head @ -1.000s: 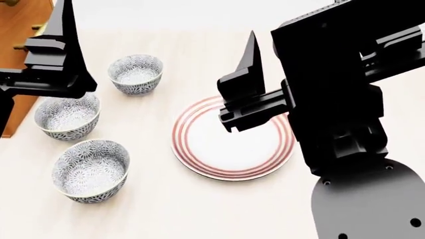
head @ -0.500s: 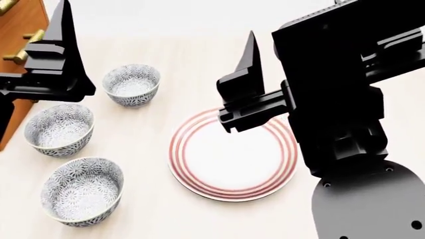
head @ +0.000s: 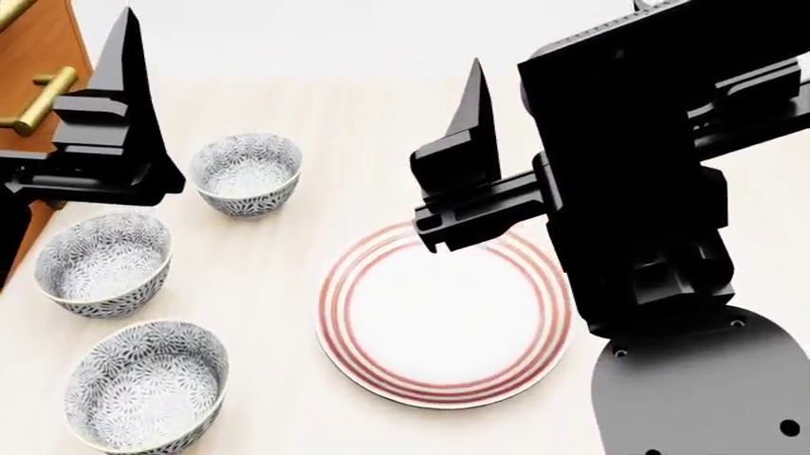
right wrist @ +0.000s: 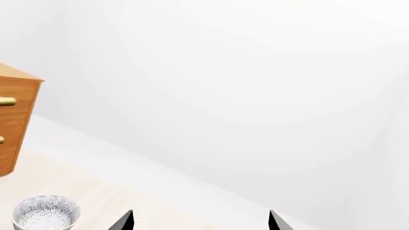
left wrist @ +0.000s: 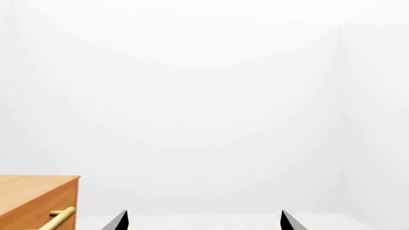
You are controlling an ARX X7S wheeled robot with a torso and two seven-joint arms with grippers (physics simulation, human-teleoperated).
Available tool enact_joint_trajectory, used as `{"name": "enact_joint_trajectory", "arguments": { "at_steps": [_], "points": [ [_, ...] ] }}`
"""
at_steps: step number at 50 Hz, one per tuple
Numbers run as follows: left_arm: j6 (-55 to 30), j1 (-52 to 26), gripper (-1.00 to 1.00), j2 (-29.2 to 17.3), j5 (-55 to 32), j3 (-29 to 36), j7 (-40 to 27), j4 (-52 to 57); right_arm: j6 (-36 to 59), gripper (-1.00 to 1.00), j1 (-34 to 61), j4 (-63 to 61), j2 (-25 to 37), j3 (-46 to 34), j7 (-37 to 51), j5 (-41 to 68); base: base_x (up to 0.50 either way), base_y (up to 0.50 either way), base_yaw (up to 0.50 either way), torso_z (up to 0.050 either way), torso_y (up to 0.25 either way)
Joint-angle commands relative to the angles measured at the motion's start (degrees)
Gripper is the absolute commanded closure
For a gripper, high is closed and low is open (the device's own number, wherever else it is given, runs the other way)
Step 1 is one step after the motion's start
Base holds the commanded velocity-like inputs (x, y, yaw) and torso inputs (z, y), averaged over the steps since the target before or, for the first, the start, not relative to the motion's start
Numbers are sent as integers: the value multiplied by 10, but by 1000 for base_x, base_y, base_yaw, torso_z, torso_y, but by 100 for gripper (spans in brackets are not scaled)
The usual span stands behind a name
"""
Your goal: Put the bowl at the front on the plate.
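Note:
Three patterned bowls stand in a row on the left of the table in the head view. The bowl at the front (head: 146, 384) is nearest me, with a second bowl (head: 101, 262) and a third (head: 246, 173) behind it. The red-ringed white plate (head: 443, 313) lies to their right with nothing on it. My left gripper (left wrist: 202, 221) is open and holds nothing; its finger (head: 120, 85) rises above the middle bowl. Also open with nothing in it is my right gripper (right wrist: 200, 221), whose finger (head: 471, 114) hangs over the plate's far edge. One bowl (right wrist: 46, 212) shows in the right wrist view.
A wooden cabinet (head: 38, 57) with brass handles (head: 32, 104) stands at the table's far left, close behind my left gripper. It also shows in both wrist views, as the cabinet (left wrist: 32, 201) and the cabinet (right wrist: 13, 124). White walls lie beyond the pale table (head: 303, 114).
The head view has shifted: the bowls and the plate now sit lower and further left in it, and more of the cabinet shows. Both arms keep their places in the view, both grippers open.

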Motion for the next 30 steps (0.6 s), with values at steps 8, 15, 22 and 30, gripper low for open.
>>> {"name": "enact_joint_trajectory", "arguments": {
  "at_steps": [8,15,22,30],
  "points": [
    [6,3,-100,-6,-11,4,-10,-1,-4,-100,-2,3,2,1,2,4,161,0,0,0,0],
    [7,4,-100,-8,-16,4,-14,-1,-2,-100,-1,1,2,0,3,6,159,0,0,0,0],
    [12,5,-100,-11,-19,5,-16,-4,-3,-100,-1,2,3,-1,4,8,160,0,0,0,0],
    [16,6,-100,-14,-22,6,-19,-5,-3,-100,0,2,2,-1,6,9,160,0,0,0,0]
  ]
}}
